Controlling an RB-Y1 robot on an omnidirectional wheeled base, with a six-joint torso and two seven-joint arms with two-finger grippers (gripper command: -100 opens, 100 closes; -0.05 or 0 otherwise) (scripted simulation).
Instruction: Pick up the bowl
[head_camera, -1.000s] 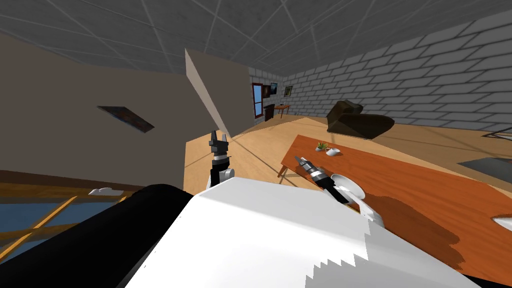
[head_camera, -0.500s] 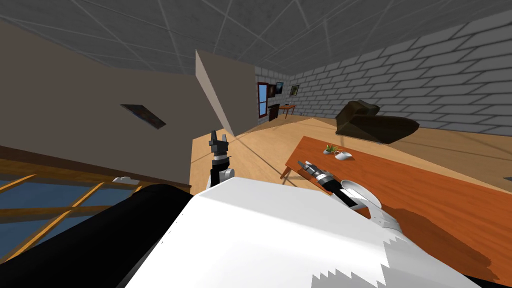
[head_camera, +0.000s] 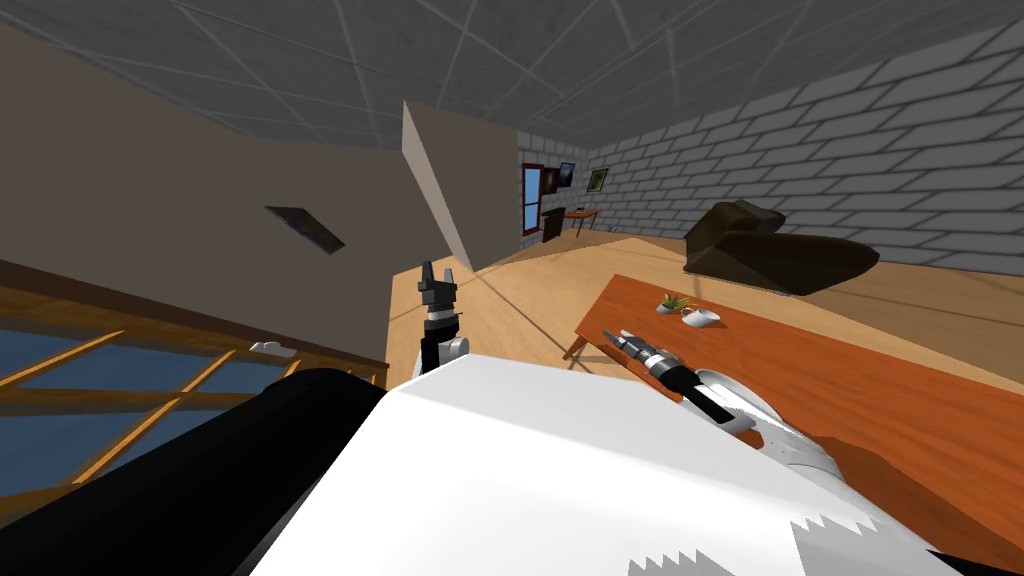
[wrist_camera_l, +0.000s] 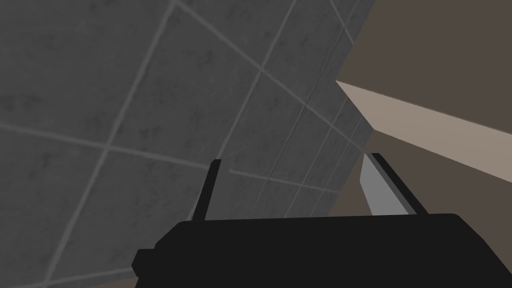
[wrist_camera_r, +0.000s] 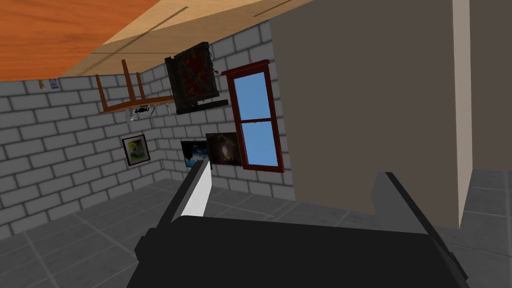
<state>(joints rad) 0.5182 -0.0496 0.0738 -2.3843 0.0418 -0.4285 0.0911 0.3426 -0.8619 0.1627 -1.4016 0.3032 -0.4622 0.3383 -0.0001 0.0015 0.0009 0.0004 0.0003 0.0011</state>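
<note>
Right jaws: apart, empty. The right gripper (head_camera: 611, 337) reaches low over the table's (head_camera: 860, 385) near corner.
Left jaws: apart, empty. The left gripper (head_camera: 437, 272) is raised upright.
Change: my head has turned — left arm posed as before, right arm shifted right and back toward me.
Bowl (head_camera: 701, 318): white, on the table beside the right forearm, behind the right gripper.

Right gripper (wrist_camera_r: 295, 170): fingers (wrist_camera_r: 197, 192) spread wide apart, nothing between them.
Table (wrist_camera_r: 60, 30): orange-brown wood top, close by the hand, its edge against the pale plank floor (wrist_camera_r: 210, 20).
Brick wall (wrist_camera_r: 60, 165): grey, far off beyond the fingers.
Window (wrist_camera_r: 255, 120): red frame, blue panes, in the brick just beside the beige wall (wrist_camera_r: 370, 100).
Cabinet (wrist_camera_r: 192, 77): dark, against the brick, next to the window.
Side table (wrist_camera_r: 122, 92): small, brown-legged, just beside the cabinet; tiny things on it, can't tell what.
Framed picture (wrist_camera_r: 136, 149): alone on the brick.
Two dark pictures (wrist_camera_r: 210, 150): side by side, touching the window frame.
Ceiling (wrist_camera_r: 75, 240): grey tiles.
</note>
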